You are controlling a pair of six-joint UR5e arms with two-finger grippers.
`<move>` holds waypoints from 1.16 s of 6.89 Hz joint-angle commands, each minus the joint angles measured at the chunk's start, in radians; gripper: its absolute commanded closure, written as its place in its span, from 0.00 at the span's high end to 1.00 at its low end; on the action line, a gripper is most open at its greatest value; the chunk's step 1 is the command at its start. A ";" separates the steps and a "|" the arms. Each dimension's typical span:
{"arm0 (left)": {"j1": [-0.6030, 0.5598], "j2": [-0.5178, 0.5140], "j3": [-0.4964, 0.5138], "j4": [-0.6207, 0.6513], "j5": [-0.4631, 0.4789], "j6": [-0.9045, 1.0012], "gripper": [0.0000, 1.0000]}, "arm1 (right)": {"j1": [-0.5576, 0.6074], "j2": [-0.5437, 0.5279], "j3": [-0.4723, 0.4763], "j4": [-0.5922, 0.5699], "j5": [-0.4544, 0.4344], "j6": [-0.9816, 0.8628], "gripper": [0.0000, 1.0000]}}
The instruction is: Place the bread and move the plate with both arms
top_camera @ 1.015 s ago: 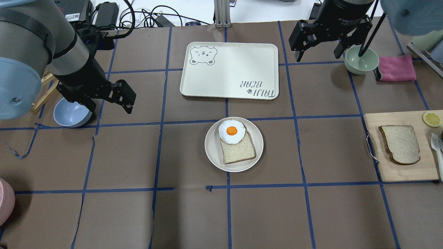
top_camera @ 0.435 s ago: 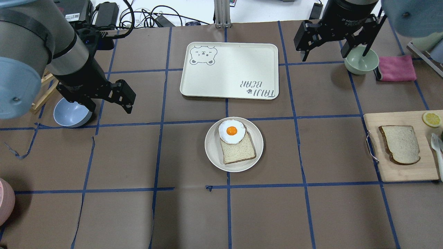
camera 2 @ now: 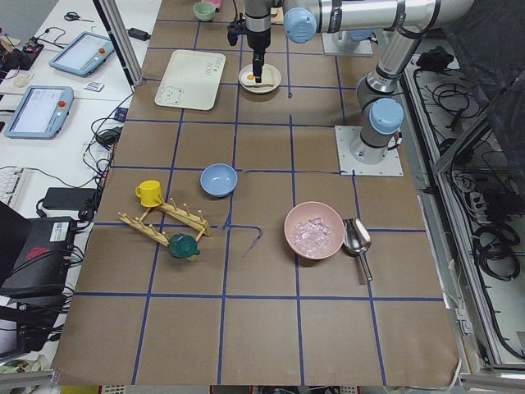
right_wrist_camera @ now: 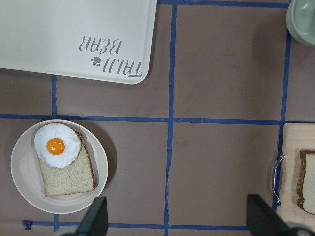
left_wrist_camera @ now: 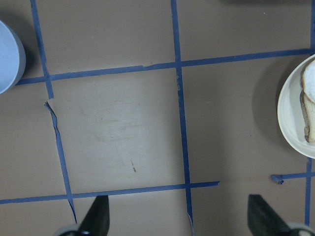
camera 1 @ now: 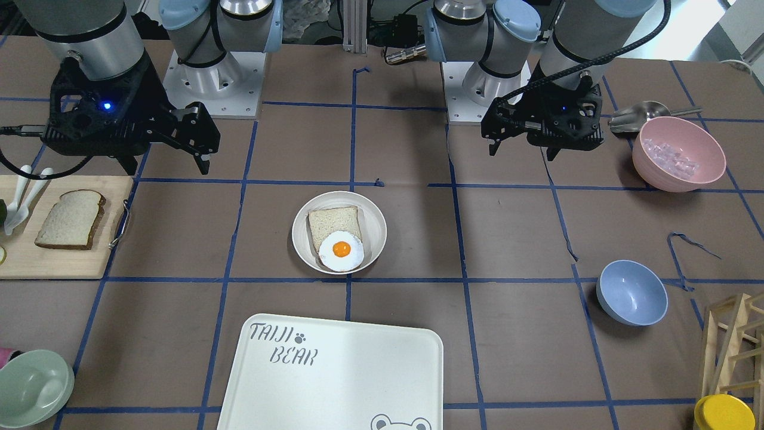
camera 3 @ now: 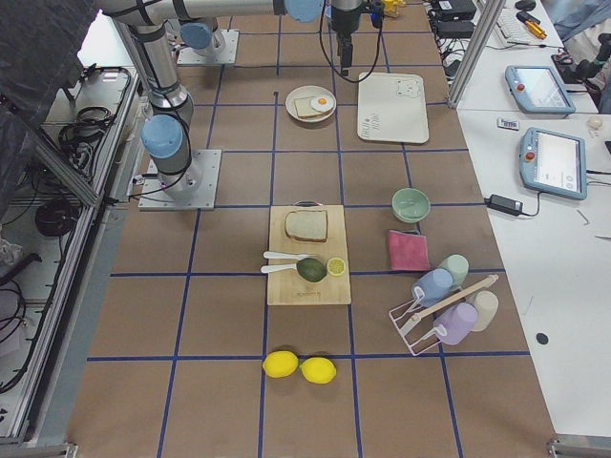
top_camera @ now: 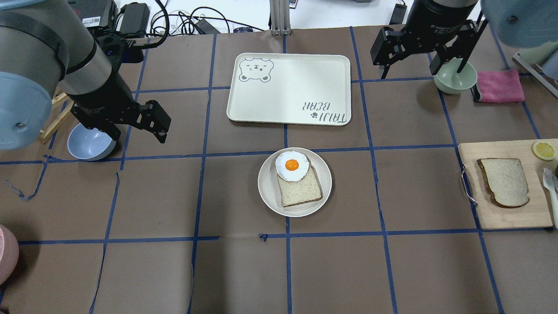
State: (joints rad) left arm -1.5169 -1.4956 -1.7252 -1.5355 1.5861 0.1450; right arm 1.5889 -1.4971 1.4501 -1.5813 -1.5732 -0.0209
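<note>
- Counter (top_camera: pixel 130 270): brown, gridded with blue tape. The work area is the middle and the right side.
- Arms: the right arm (camera 1: pixel 89 36) and left arm (camera 1: pixel 573 36) are both raised well above the surface. Neither touches anything.
- Board (top_camera: pixel 501 218): wooden, lying flat on the right side of the counter. It carries the bread.
- Plate (top_camera: pixel 267 185): in the middle of the counter. It already holds a paler square slice (top_camera: pixel 301 189) with a fried egg (top_camera: pixel 291 165) overlapping its far end.
- Right claw (right_wrist_camera: pixel 179 220): fingers spread wide, gripping nothing. Its own camera puts it over the bare stretch between plate and board.
- Left claw (left_wrist_camera: pixel 179 219): fingers spread wide, gripping nothing. It hangs over the left half, between a blue bowl (left_wrist_camera: pixel 7 59) and the plate.
- Bread (top_camera: pixel 505 181):
  - Position: it lies flat on the board, domed end toward the robot's edge. It sits toward the right edge from the right claw, lower down and well apart from it.
  - Handling: judged light, soft and easily crushed or torn. A flat slice offers little to pinch.
  - Recommended hold: a gentle grip across the firmer dark crust along its long sides.
  - Risk: the slice may sag once lifted, and it could knock the egg when set down on the plate.
</note>
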 commanded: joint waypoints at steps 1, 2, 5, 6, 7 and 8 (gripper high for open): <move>0.006 -0.002 0.002 0.000 -0.009 -0.008 1.00 | 0.000 0.012 0.007 0.003 -0.002 0.002 1.00; 0.007 -0.005 -0.002 0.000 0.000 -0.015 1.00 | -0.013 0.015 0.019 0.004 -0.005 -0.007 1.00; 0.012 -0.034 -0.002 -0.002 0.037 -0.004 1.00 | -0.224 0.014 0.185 -0.011 -0.057 -0.188 1.00; 0.015 -0.035 -0.002 -0.002 0.044 -0.018 1.00 | -0.315 0.014 0.258 -0.081 -0.057 -0.258 1.00; 0.015 -0.035 0.012 -0.008 0.046 -0.022 1.00 | -0.376 0.015 0.351 -0.287 -0.101 -0.339 1.00; 0.018 -0.035 0.013 -0.014 0.028 -0.030 1.00 | -0.403 0.029 0.465 -0.453 -0.158 -0.396 1.00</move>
State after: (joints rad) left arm -1.5013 -1.5303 -1.7174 -1.5428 1.6254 0.1236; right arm 1.2378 -1.4790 1.7919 -1.8397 -1.6754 -0.3385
